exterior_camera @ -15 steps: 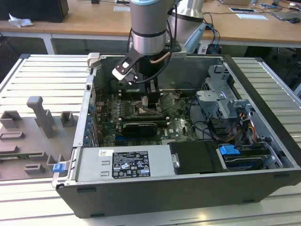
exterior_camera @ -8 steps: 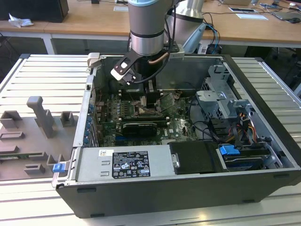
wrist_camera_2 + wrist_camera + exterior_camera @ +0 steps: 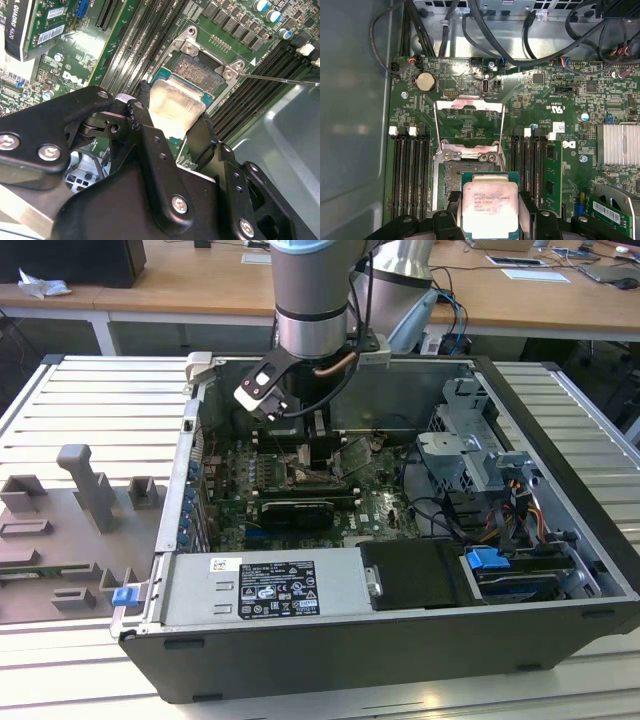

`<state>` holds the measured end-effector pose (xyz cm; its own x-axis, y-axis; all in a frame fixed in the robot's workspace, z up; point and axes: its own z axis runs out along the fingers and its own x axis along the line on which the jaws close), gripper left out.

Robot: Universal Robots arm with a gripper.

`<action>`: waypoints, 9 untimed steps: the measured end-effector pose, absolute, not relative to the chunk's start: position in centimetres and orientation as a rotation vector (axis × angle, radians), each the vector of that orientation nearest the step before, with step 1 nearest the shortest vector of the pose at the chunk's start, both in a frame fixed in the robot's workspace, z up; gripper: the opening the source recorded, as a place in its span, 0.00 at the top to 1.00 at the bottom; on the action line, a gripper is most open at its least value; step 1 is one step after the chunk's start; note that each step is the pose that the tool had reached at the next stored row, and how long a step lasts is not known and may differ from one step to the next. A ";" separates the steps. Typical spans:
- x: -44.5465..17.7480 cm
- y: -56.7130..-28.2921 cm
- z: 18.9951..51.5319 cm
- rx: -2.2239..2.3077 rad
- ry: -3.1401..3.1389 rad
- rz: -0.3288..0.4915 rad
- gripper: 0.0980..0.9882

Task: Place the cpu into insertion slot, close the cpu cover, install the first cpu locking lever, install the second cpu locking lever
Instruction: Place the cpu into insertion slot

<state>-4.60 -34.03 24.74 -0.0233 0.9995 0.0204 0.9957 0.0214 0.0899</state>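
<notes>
Downward, the hand (image 3: 175, 114) grips cpu (image 3: 489, 202) over insertion slot (image 3: 466, 172).

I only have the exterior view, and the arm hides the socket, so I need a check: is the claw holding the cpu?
Observer: Yes. In both wrist views the claw is shut on the cpu, with a finger on each side.
Operator: Is the cpu cover out of the way?
Observer: It is. In the first wrist view the cpu cover is swung open, hinged back from the insertion slot.
Operator: Is the chip seated?
Observer: Not by the look of it. In the second wrist view the slot's bare contacts show past the cpu's edge.
</notes>
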 end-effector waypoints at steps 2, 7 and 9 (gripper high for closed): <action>-4.6 -34.0 24.7 2.162 2.209 0.122 0.51; -4.7 -34.0 24.7 2.163 2.208 0.122 0.51; -4.7 -34.0 24.7 2.163 2.208 0.122 0.51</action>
